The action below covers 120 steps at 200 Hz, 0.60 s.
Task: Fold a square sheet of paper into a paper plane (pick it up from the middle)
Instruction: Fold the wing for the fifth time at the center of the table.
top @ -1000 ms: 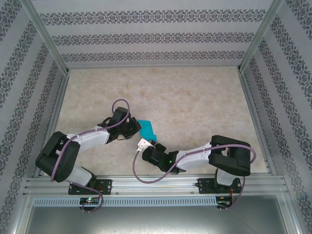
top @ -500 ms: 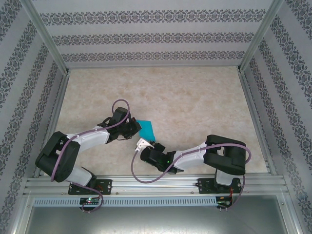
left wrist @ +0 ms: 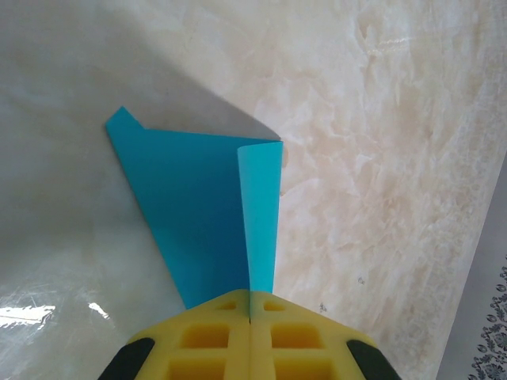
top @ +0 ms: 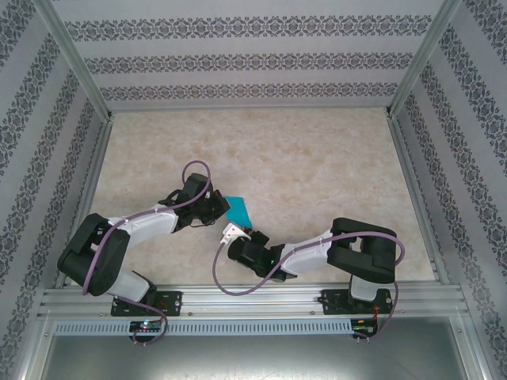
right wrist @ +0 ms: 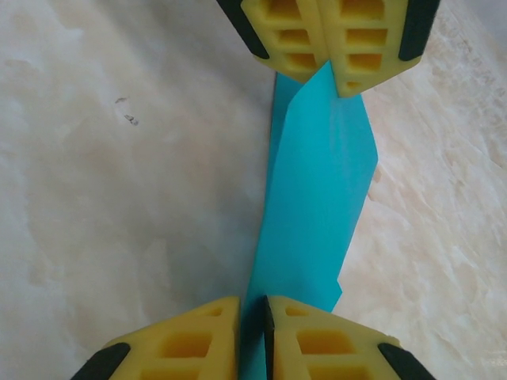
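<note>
The teal paper (top: 238, 210) was held just left of the table's (top: 333, 158) middle, closer to the near edge than to the far one, and between the two grippers. The left gripper (top: 221, 210) reached in from the left side. In its wrist view its yellow fingers (left wrist: 207, 339) were pressed together with no gap between them, pinching the paper's near end at the seam. From there a wide, darker teal panel fanned out to the left, ending in a small pointed tab at its far left corner. A narrow, paler flap stood along the right side and rose to a folded top edge. A grey shadow lay on the marbled surface just beyond the paper. The right gripper (top: 240, 228) came in from the right, and its arm stretched low along the near edge. In its wrist view its yellow fingers (right wrist: 190, 340) were drawn in to a thin slit, with the paper's lower end standing in that slit but not yet clamped between them. The creased sheet ran up from there as a long strip to the left gripper's fingers at the top of that view, which met over its upper corner. Purple cables looped over both arms.
</note>
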Each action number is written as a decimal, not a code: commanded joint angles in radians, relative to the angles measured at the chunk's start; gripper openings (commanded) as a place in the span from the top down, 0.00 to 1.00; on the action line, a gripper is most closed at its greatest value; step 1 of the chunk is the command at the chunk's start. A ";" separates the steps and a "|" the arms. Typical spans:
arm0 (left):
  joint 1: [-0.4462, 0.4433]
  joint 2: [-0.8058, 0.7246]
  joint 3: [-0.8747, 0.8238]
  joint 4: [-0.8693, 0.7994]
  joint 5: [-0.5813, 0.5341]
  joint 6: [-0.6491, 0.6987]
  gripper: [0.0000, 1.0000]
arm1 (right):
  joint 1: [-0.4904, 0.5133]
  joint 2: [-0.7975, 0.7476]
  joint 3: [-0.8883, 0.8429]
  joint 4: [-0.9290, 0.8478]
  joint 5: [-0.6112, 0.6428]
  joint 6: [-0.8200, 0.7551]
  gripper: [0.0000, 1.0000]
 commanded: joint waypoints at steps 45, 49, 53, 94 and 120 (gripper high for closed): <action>-0.012 -0.013 0.024 -0.028 0.000 0.020 0.98 | -0.012 -0.012 0.010 0.020 0.024 -0.007 0.94; -0.011 -0.012 0.025 -0.031 0.000 0.020 0.98 | -0.014 -0.015 0.008 0.021 0.024 -0.003 0.95; -0.010 -0.012 0.026 -0.032 0.000 0.020 0.97 | -0.014 -0.018 0.006 0.021 0.026 -0.001 0.96; -0.010 -0.036 0.039 -0.091 -0.034 0.043 0.87 | -0.041 -0.060 -0.021 0.020 -0.066 0.059 1.00; -0.011 -0.081 0.055 -0.161 -0.079 0.068 0.71 | -0.070 -0.088 -0.049 0.044 -0.157 0.112 1.00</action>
